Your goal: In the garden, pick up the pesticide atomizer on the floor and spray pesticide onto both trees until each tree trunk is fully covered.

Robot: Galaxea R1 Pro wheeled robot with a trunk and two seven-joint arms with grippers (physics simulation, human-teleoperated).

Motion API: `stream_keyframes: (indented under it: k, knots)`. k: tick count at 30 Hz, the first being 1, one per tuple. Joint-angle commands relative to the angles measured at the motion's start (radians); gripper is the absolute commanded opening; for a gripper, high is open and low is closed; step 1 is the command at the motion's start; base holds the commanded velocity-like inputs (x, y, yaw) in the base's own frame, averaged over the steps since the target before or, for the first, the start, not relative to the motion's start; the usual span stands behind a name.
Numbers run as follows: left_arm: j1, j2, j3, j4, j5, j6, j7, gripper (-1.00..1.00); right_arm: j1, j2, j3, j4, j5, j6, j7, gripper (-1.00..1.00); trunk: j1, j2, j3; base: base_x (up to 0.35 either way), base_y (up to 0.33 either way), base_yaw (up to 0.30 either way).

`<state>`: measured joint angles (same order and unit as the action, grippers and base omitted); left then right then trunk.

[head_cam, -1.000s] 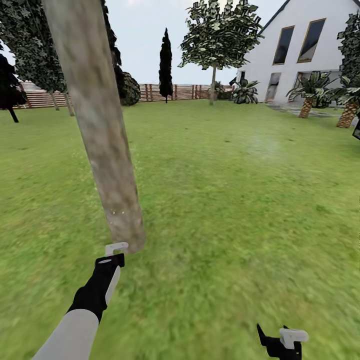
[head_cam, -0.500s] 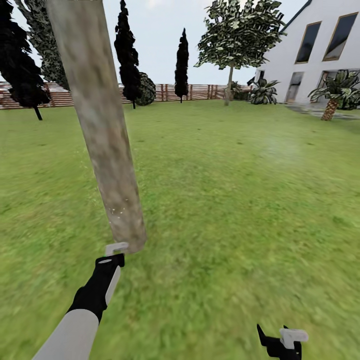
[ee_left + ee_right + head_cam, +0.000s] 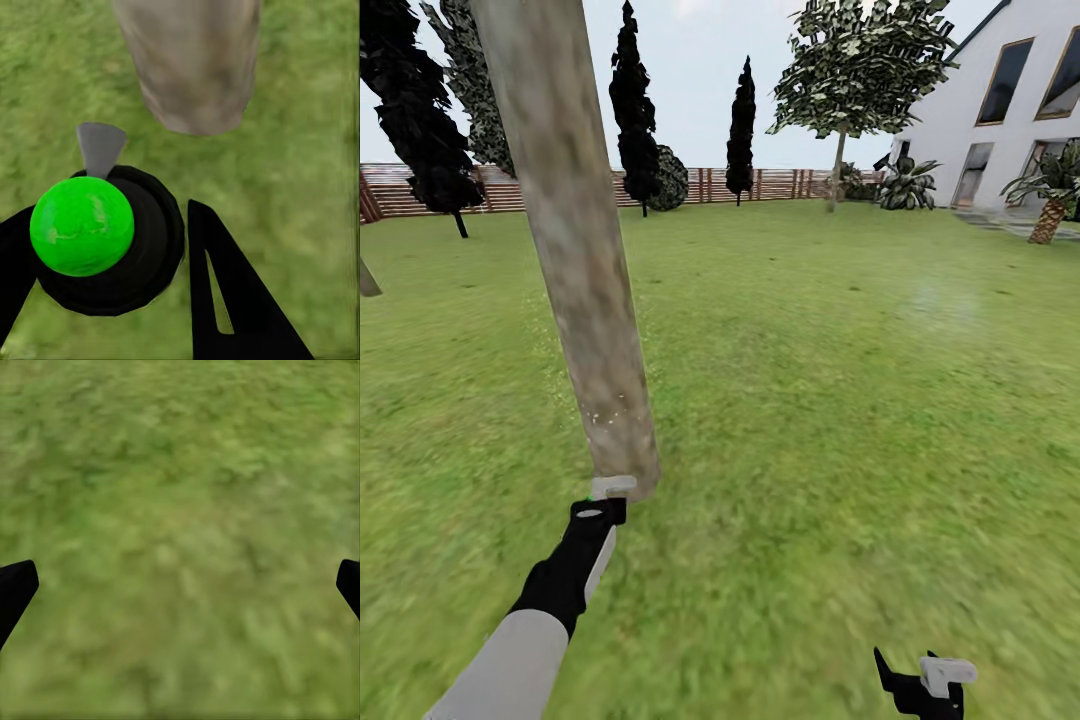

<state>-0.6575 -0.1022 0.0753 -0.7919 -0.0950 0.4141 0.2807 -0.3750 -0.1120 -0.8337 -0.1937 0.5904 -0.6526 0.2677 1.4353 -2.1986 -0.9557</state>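
From the head camera I see one mottled grey-brown tree trunk (image 3: 582,260) just ahead of my left pincer (image 3: 607,490). Left wrist: pincer clenched on one atomizer (image 3: 105,240), green-topped, near the trunk base. Right wrist: right pincer (image 3: 180,585) released over lawn (image 3: 187,487).

Your lawn (image 3: 840,400) runs green to the fence; the tree trunk (image 3: 585,290) is rooted at eleven o'clock, a second tree (image 3: 838,170) near one.
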Motion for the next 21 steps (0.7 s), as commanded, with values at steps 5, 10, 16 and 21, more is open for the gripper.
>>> stream_keyframes:
  k: [5, 10, 16, 21]
  knots:
    - [-0.013, 0.003, -0.060, -0.016, -0.005, 0.069, -0.004, -1.00, -0.001, 0.000, -0.009, 0.000, 0.002, -0.002, 0.008, 1.00, 0.000, 0.000, -0.001, 0.000, 0.000, 0.000]
    - [-0.051, 0.042, 0.029, -0.025, -0.003, 0.115, -0.012, -1.00, -0.001, 0.000, -0.009, 0.000, 0.002, -0.002, 0.008, 1.00, 0.000, 0.000, -0.001, 0.000, 0.000, 0.000]
    - [-0.054, 0.044, 0.026, -0.068, -0.006, 0.177, -0.106, -1.00, -0.001, 0.000, -0.009, 0.000, 0.002, -0.002, 0.008, 1.00, 0.000, 0.000, -0.001, 0.000, 0.000, 0.000]
    - [-0.046, 0.053, -0.005, -0.165, -0.008, 0.244, -0.140, -1.00, -0.001, 0.000, -0.009, 0.000, 0.002, -0.002, 0.008, 1.00, 0.000, 0.000, -0.001, 0.000, 0.000, 0.000]
